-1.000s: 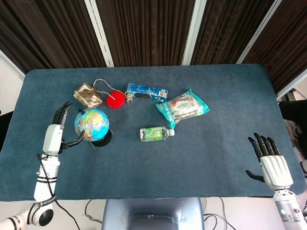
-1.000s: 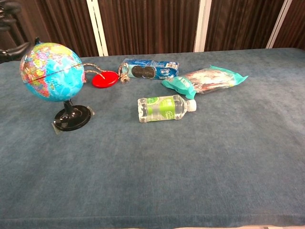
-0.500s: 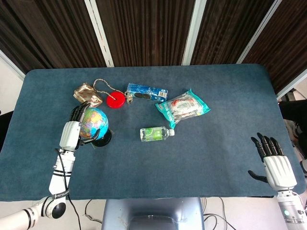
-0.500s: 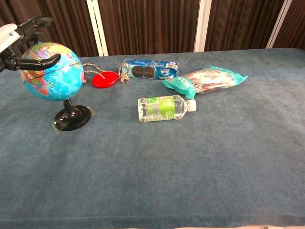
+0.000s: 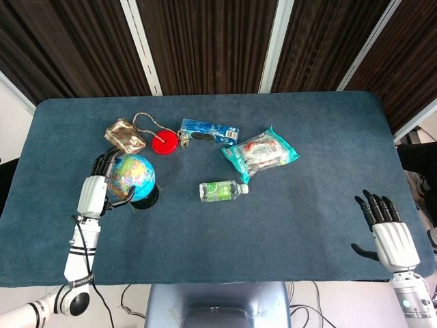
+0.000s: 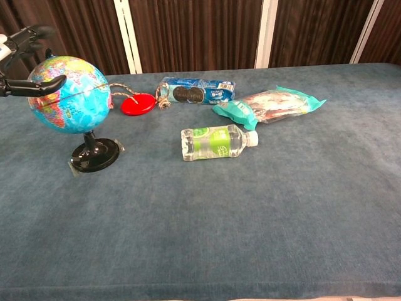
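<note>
On the left side of the blue table (image 5: 307,225) we see the left hand (image 5: 95,188) open at the globe (image 5: 134,176), fingers and thumb on either side of its ball, which stands upright on a black base. Near the table's right front corner we find the right hand (image 5: 389,232) released, fingers spread, holding nothing. Behind the globe lie a gold packet (image 5: 124,135) and a red disc (image 5: 164,143); a small bottle (image 5: 222,190) lies on its side nearby.

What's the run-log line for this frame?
left hand: open at globe, not gripping | right hand: open, near table edge | water bottle: lying flat
</note>
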`<action>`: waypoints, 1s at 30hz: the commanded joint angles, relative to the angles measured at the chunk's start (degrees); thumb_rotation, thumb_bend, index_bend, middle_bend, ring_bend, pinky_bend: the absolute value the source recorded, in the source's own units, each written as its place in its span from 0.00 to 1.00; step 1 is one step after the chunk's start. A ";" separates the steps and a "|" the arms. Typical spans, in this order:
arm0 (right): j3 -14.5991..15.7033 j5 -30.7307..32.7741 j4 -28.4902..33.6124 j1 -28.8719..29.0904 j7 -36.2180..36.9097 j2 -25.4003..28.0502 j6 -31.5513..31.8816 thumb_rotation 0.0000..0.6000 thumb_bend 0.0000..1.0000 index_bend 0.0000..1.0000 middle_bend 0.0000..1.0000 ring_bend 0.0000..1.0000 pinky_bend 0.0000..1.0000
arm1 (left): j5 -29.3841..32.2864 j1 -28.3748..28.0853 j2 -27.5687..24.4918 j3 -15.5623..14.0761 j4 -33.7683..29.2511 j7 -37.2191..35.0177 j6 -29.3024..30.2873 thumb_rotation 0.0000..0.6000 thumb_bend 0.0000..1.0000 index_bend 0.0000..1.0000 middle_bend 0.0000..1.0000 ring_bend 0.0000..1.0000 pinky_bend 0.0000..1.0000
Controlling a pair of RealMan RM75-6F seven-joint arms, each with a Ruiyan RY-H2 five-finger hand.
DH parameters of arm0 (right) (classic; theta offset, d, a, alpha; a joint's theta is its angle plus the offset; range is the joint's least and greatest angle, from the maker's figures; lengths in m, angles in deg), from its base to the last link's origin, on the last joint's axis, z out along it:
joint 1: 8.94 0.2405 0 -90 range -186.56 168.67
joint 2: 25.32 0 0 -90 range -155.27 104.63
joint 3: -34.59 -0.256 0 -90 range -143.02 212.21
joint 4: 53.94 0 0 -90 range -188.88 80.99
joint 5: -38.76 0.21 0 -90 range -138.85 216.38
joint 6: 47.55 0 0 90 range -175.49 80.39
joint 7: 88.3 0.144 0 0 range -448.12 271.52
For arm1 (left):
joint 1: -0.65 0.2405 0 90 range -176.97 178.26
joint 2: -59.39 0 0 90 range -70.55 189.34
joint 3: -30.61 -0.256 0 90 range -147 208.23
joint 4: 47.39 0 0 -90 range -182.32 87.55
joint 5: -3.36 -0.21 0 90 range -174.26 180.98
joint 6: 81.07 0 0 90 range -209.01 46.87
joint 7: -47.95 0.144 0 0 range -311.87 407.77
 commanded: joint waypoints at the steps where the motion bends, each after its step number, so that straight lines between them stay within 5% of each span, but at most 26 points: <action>1: 0.03 -0.04 0.04 0.01 0.10 0.05 -0.03 1.00 0.15 0.00 0.00 0.00 0.00 | 0.30 0.14 -0.14 -0.01 0.05 0.26 -0.06 0.82 0.32 0.00 0.00 0.00 0.06; 30: 0.21 -0.11 0.07 0.16 -0.32 -0.10 -0.41 1.00 0.15 0.00 0.00 0.00 0.00 | 1.43 1.84 -1.39 -0.14 0.59 -1.07 0.36 0.88 0.32 0.00 0.00 0.00 0.06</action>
